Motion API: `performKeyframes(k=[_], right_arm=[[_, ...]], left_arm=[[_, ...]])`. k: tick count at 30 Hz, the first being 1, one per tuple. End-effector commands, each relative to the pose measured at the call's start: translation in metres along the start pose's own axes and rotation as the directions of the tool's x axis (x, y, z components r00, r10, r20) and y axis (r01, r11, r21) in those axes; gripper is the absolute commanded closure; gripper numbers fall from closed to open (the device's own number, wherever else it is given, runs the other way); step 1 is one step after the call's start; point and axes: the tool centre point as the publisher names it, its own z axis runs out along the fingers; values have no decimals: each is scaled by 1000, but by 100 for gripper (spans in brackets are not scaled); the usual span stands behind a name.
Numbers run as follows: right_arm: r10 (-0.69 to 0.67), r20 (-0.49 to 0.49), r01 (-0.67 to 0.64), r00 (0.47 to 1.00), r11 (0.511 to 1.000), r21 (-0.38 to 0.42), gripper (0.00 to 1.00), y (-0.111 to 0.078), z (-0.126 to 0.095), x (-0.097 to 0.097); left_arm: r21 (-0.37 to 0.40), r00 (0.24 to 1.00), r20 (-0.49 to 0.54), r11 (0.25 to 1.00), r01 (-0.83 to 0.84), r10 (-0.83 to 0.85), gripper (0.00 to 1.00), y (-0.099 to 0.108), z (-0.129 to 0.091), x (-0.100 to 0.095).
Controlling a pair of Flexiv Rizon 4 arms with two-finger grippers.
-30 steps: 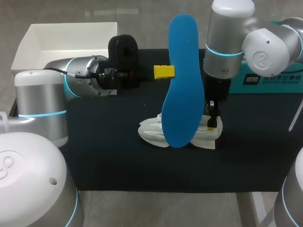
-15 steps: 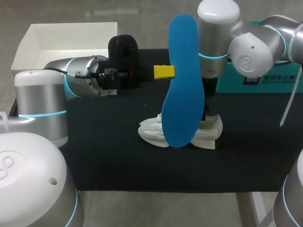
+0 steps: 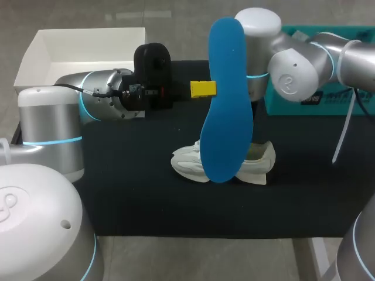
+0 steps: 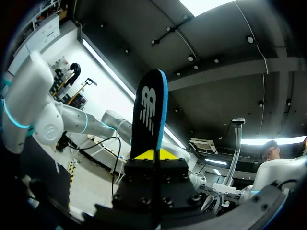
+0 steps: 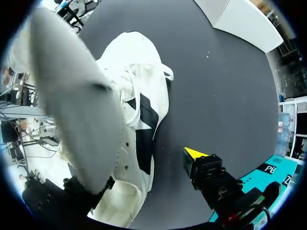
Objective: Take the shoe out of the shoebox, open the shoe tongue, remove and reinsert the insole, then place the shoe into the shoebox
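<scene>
Near the desk's (image 3: 135,193) middle, shoe (image 3: 261,159): white sneaker with a black side mark, resting on the dark surface.
Insole (image 3: 225,105): blue on one face, black on the other, held upright in the air above the shoe.
Left gripper (image 3: 203,88): reaches in level from the left side, clamped on the insole's edge about halfway along it.
Right gripper (image 5: 144,165): fingers spread wide above the shoe. One yellow tip shows; the other is lost in a grey blur.
Right arm (image 3: 293,64): over the desk's far right part, with its gripper hidden behind the insole in the head view.
Shoebox (image 3: 88,41): white, open, at the far left corner.
Teal box (image 3: 328,99): at the far right edge.
</scene>
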Motion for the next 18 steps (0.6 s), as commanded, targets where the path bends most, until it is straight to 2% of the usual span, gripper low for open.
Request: performKeyframes(k=[1,13,15,18], right_arm=[[-2,-20,2,1000,1000,-11,100,0,6,1],[-2,-20,2,1000,1000,-11,100,0,6,1],[35,-39,-36,999,999,-40,100,-2,4,6],[154,-66,-156,986,987,-27,100,2,-4,6]], left_arm=[[2,1000,-1,1000,-1,1,100,1,1,-1],[2,1000,-1,1000,-1,1,100,1,1,-1],[2,1000,-1,1000,-1,1,100,1,1,-1],[2,1000,-1,1000,-1,1,100,1,1,-1]])
